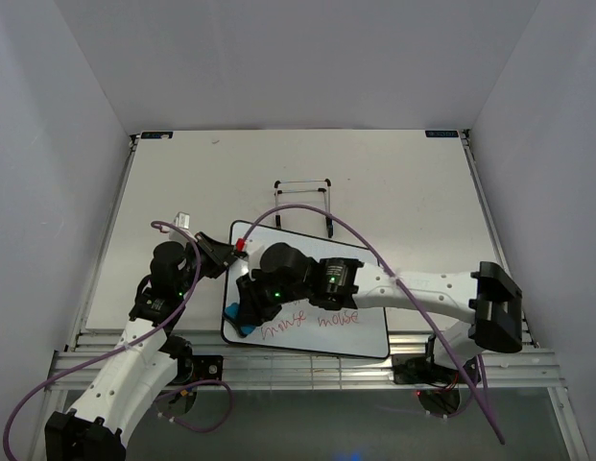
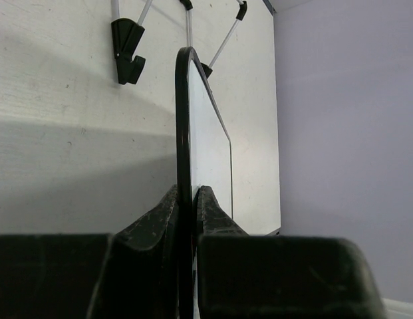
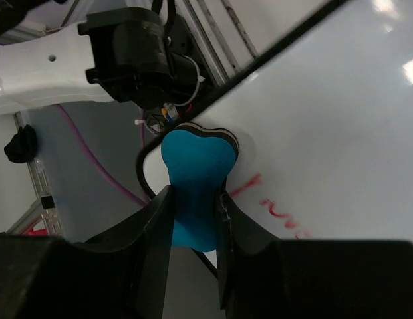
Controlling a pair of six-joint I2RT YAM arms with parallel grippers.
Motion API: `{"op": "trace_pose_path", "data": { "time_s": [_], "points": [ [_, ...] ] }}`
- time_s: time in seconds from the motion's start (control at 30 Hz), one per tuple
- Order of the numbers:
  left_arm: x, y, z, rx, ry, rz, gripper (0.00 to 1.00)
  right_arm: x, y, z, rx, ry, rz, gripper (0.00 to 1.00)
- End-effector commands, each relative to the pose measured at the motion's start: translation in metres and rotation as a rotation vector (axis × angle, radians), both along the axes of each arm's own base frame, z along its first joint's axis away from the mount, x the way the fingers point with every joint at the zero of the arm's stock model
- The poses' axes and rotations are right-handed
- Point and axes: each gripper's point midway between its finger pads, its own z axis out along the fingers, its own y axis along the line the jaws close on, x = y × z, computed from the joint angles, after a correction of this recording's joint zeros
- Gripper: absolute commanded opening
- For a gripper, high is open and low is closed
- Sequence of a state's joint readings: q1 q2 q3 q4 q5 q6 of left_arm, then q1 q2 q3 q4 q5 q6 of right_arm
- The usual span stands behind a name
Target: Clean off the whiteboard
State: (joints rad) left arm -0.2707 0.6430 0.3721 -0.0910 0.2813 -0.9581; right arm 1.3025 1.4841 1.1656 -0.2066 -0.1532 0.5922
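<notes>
Wire stand (image 1: 302, 181) crowds the whiteboard (image 1: 374, 336) at its far edge.

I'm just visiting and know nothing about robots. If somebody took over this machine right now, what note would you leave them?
Left gripper: shut on the whiteboard at its far-left rim, steadying it.
Right gripper: shut on the blue eraser, at the board's near-left corner.
Done: the far part shows no writing.
Left: red words along the near edge need wiping.
</notes>
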Motion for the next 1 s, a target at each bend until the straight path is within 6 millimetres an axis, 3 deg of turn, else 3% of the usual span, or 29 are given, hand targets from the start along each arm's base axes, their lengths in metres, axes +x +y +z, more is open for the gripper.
{"op": "trace_pose_path", "data": {
  "time_s": [0.0, 0.17, 0.3, 0.33, 0.4, 0.43, 0.53, 0.57, 0.63, 0.67, 0.83, 0.97],
  "points": [
    [-0.006, 0.005, -0.019, 0.109, -0.001, -0.026, 0.0, 0.001, 0.026, 0.007, -0.002, -0.041, 0.0, 0.08],
    [-0.007, 0.005, -0.019, 0.11, -0.001, -0.028, 0.0, 0.028, 0.014, -0.012, -0.092, -0.127, -0.125, 0.08],
    [-0.006, 0.005, -0.018, 0.107, -0.003, -0.027, 0.0, 0.041, -0.012, -0.033, -0.178, -0.173, -0.205, 0.08],
    [-0.006, 0.005, -0.016, 0.107, -0.006, -0.029, 0.0, 0.044, -0.026, -0.052, -0.227, -0.179, -0.23, 0.08],
    [-0.006, 0.005, -0.013, 0.106, -0.01, -0.032, 0.0, 0.046, -0.044, -0.061, -0.25, -0.17, -0.263, 0.08],
    [-0.006, 0.005, -0.013, 0.109, -0.012, -0.032, 0.0, 0.049, -0.064, -0.082, -0.304, -0.167, -0.291, 0.08],
    [-0.005, 0.005, -0.008, 0.112, -0.017, -0.032, 0.0, 0.057, -0.098, -0.096, -0.345, -0.156, -0.365, 0.08],
    [-0.005, 0.005, -0.008, 0.114, -0.018, -0.031, 0.0, 0.055, -0.118, -0.114, -0.393, -0.146, -0.383, 0.08],
    [-0.005, 0.005, -0.007, 0.114, -0.018, -0.031, 0.0, 0.062, -0.143, -0.118, -0.411, -0.137, -0.437, 0.08],
    [-0.005, 0.005, -0.008, 0.113, -0.016, -0.03, 0.0, 0.06, -0.162, -0.133, -0.451, -0.126, -0.451, 0.08],
    [-0.004, 0.005, -0.006, 0.11, -0.017, -0.031, 0.0, 0.072, -0.211, -0.143, -0.454, -0.082, -0.551, 0.08],
    [-0.005, 0.003, -0.006, 0.107, -0.015, -0.036, 0.0, 0.075, -0.221, -0.142, -0.435, -0.091, -0.546, 0.08]
  ]
}}
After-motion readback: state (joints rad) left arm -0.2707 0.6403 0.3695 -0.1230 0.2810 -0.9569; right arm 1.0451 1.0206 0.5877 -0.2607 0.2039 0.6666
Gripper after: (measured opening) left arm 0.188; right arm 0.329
